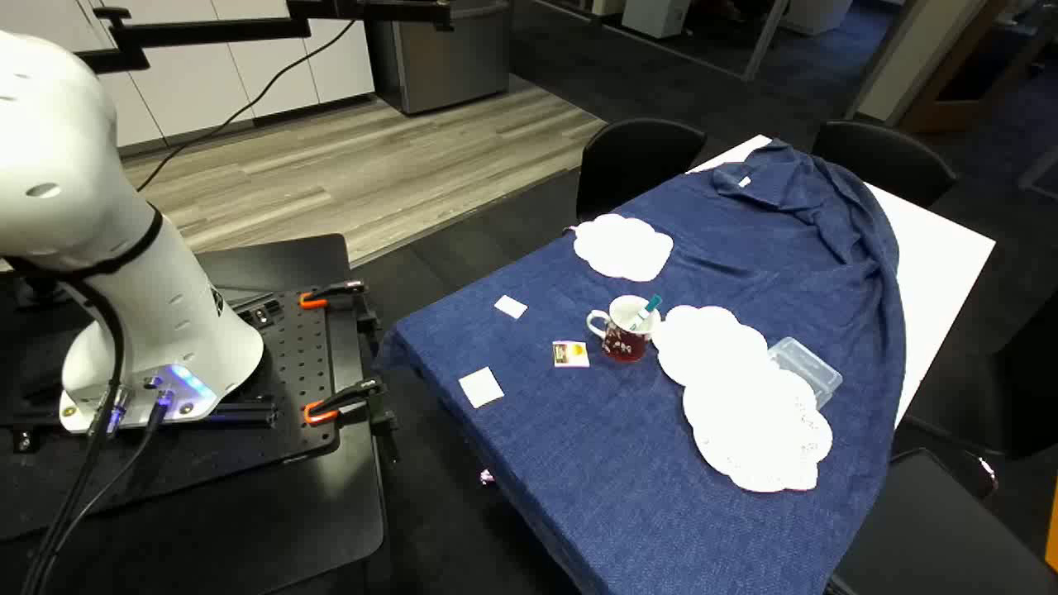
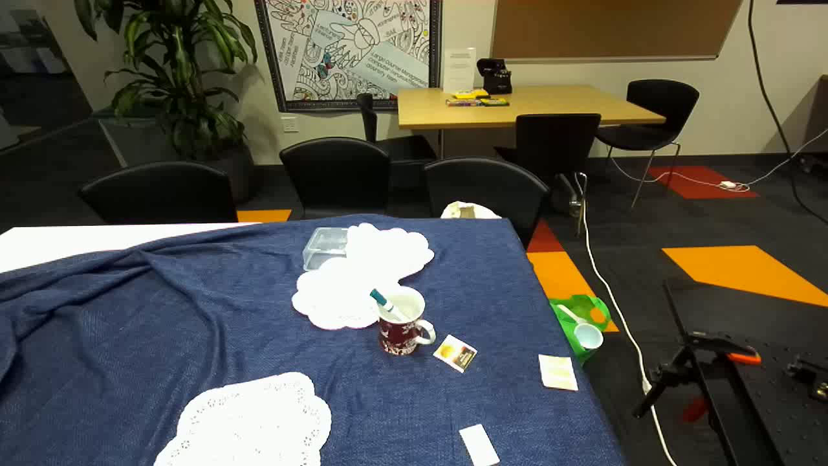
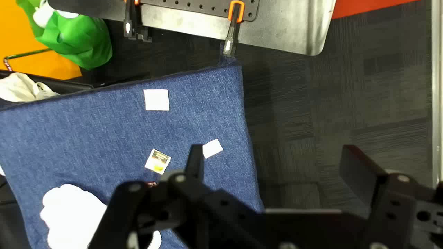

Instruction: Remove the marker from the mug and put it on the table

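Note:
The mug [image 1: 624, 345] stands upright on the table [image 1: 570, 446], which is draped in dark blue cloth. It is white inside with a red patterned outside, and it also shows in an exterior view [image 2: 396, 336]. The marker [image 1: 652, 304] leans inside the mug with its teal cap above the rim; its white body [image 2: 392, 309] also shows. In the wrist view, my gripper [image 3: 273, 148] is wide open and empty, high above the table's edge and the floor. It hides most of the mug there; only a small red bit [image 3: 151, 184] shows. The gripper is outside both exterior views.
White lacy doilies [image 1: 624, 248] [image 1: 711, 343] lie on the cloth, one touching or close beside the mug. A small packet [image 2: 455, 353], white squares [image 1: 481, 387] and a clear plastic box [image 1: 806, 369] lie around. Black chairs [image 2: 336, 171] and the clamped robot base table [image 1: 355, 487] stand near.

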You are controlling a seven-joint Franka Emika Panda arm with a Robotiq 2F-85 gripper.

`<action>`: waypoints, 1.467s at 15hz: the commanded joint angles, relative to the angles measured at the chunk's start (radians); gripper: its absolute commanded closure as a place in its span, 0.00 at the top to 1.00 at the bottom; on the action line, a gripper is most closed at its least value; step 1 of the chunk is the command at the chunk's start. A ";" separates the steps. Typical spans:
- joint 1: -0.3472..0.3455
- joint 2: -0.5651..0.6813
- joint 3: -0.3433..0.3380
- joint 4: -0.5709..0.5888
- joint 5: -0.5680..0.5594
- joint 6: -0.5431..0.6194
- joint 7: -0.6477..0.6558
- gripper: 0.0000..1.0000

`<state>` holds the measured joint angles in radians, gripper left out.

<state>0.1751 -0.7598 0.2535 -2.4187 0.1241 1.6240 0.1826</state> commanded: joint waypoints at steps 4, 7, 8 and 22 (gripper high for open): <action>0.000 0.001 0.000 0.003 0.000 -0.002 0.000 1.00; -0.001 -0.006 0.006 -0.007 0.004 0.018 0.012 1.00; -0.004 -0.010 0.005 -0.020 0.008 0.050 0.016 1.00; -0.119 0.201 -0.131 -0.033 -0.033 0.404 -0.025 1.00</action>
<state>0.0823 -0.6431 0.1479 -2.4859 0.1099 1.9713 0.1778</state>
